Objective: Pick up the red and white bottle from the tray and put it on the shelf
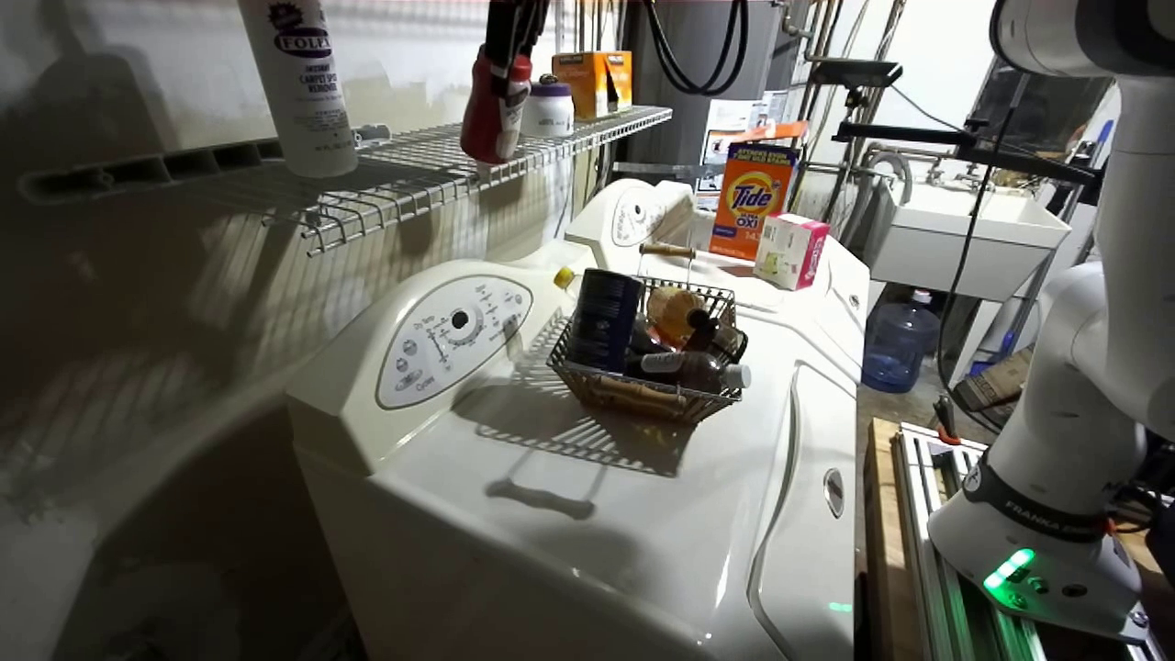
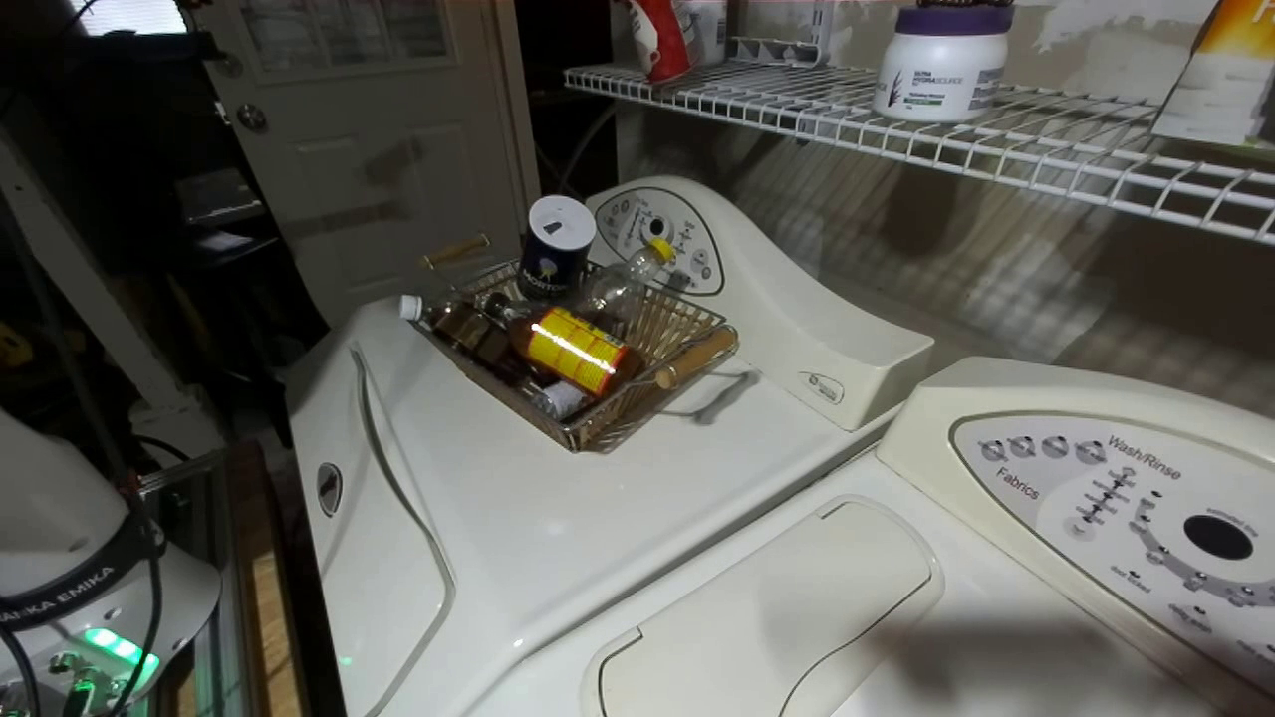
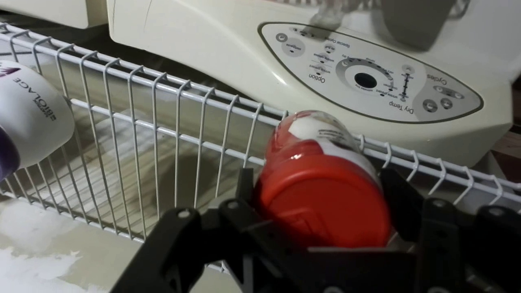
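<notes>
The black two-jaw gripper (image 3: 320, 191) is clamping the red and white cylindrical plastic bottle (image 3: 325, 199) near its red end, presumably so that the base is facing down for standing; the bottle is leaning slightly and hanging at the front edge of the long white wire-rod shelf (image 1: 413, 165), though whether it is touching the rods I cannot tell; the shallow metal-wire tray (image 2: 590, 430) with wooden handles is sitting below on the glossy white dryer (image 2: 538, 518), its low sides probably keeping the amber bottle (image 2: 578, 351) with a yellow label from rolling; beside that, the dark blue cylindrical canister (image 2: 554, 261) is reading MORTON; the tall white plastic bottle (image 1: 307, 101) is announcing FOLEX, instant carpet spot remover; the white jar (image 3: 32, 114) with a purple lid is showing BIOLAGE; the orange cardboard box (image 1: 753, 197) is saying Tide; the held bottle's small print is looking too blurred to read.
</notes>
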`<control>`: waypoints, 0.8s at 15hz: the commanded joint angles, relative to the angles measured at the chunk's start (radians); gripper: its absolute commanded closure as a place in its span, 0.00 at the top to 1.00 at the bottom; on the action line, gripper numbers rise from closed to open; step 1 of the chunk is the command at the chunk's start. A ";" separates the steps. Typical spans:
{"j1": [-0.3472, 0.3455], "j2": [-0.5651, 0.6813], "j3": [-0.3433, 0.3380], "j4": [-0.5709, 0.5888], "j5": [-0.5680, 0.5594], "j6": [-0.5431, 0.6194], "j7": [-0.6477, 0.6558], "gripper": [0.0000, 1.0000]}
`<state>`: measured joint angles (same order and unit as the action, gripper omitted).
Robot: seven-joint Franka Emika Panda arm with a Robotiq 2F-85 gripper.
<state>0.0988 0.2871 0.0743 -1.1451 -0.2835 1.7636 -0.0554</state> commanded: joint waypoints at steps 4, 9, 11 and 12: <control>0.026 0.172 -0.016 0.269 -0.008 -0.125 -0.090 0.52; 0.040 0.259 -0.028 0.391 -0.007 -0.157 -0.128 0.52; 0.044 0.285 -0.034 0.434 -0.005 -0.174 -0.136 0.52; 0.045 0.297 -0.036 0.453 -0.005 -0.181 -0.140 0.52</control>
<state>0.1257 0.5047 0.0636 -0.8256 -0.2840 1.6251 -0.1609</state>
